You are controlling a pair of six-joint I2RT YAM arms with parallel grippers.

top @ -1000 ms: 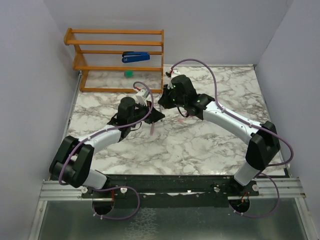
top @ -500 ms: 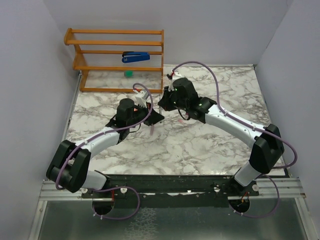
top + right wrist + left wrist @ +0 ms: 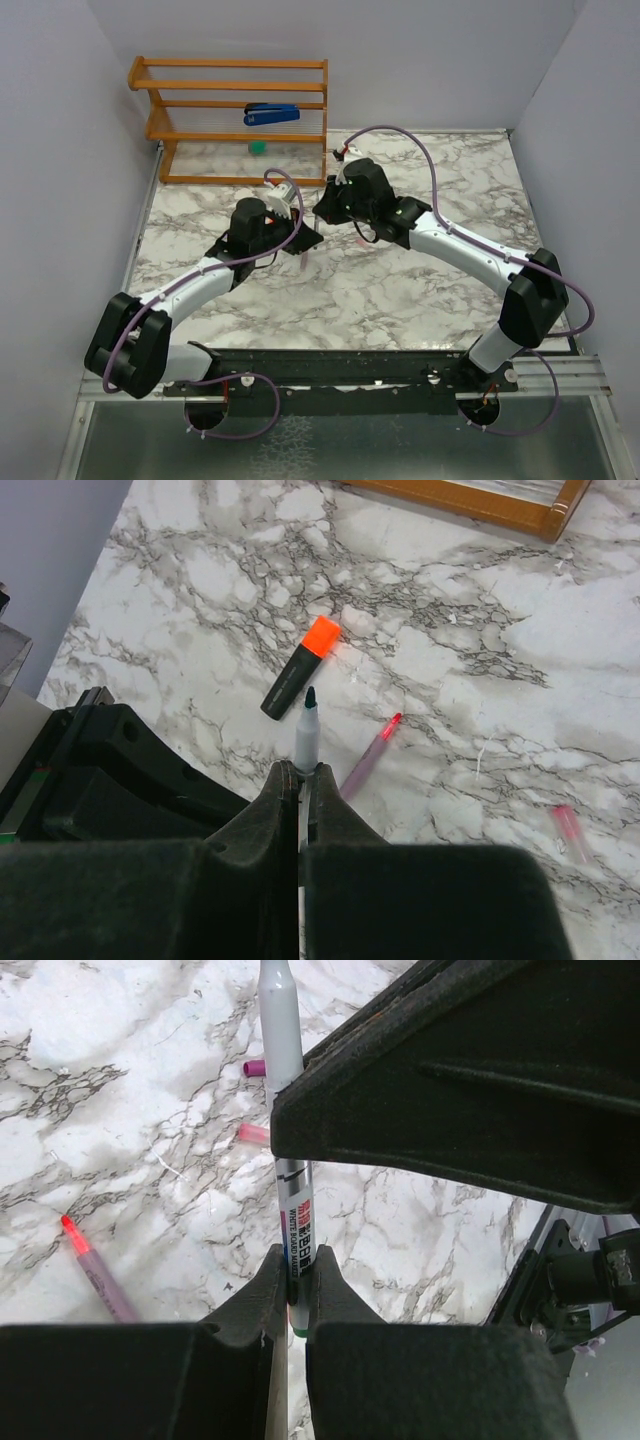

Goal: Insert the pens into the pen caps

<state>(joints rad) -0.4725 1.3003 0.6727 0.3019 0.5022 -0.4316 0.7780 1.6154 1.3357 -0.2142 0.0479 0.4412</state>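
Both grippers hold the same grey pen (image 3: 280, 1020) above the marble table. My left gripper (image 3: 297, 1260) is shut on its labelled lower barrel. My right gripper (image 3: 300, 770) is shut near the other end, and the pen's dark tip (image 3: 310, 696) pokes out past its fingers. In the top view the left gripper (image 3: 300, 232) and right gripper (image 3: 322, 208) meet mid-table. Below lie the pink pen (image 3: 368, 755) with its red tip bare, a pink cap (image 3: 252, 1133), a purple cap (image 3: 253, 1067), and the black marker (image 3: 284, 685) with the orange cap (image 3: 321, 636) on its end.
A wooden rack (image 3: 230, 120) stands at the back left of the table. A blue stapler-like object (image 3: 271, 113) rests on its shelf and a small green object (image 3: 259, 146) lies under it. Grey walls close in both sides.
Both grippers, still shut on the grey pen, drifted slightly left and away from the rack. The left arm's elbow swung further left.
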